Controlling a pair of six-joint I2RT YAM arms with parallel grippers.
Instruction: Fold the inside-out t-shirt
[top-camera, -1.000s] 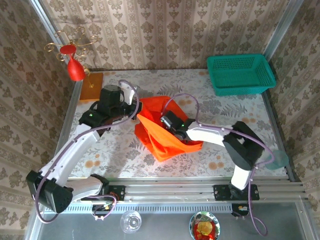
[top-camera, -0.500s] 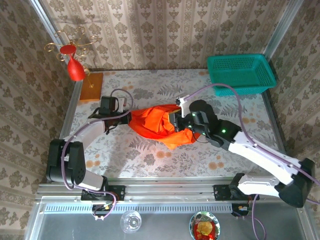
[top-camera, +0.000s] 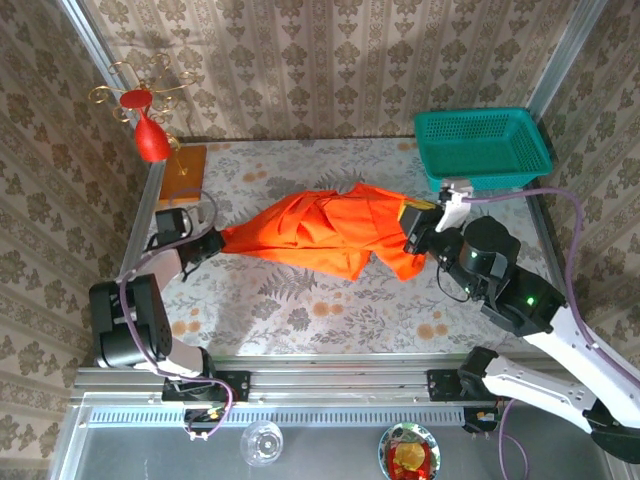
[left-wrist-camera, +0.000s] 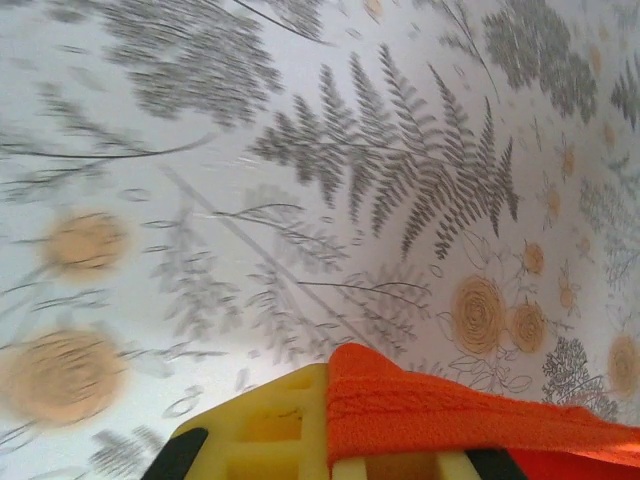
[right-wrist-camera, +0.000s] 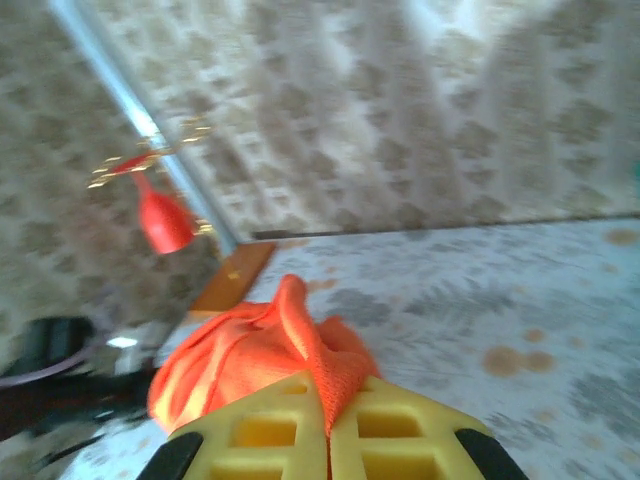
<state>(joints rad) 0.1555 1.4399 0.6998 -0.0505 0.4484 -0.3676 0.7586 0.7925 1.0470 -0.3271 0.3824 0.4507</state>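
Inside-out t-shirt (top-camera: 320, 228) is stretched, bunched, from just before the green basket (top-camera: 483, 148) outward, pinched by the right gripper (top-camera: 412, 240) at the basket end and the left gripper (top-camera: 214, 243) at the far end. Cloth could be dragged from either thin pinch if pulled tauter. Its long axis is laid parallel to the basket's front rim.

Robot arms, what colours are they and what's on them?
The left arm and right arm are white tubes with chunky black joints. A thin purple cable runs along each. The right arm has a tiny green light. The left pincer and right pincer have yellow fingers with square holes.
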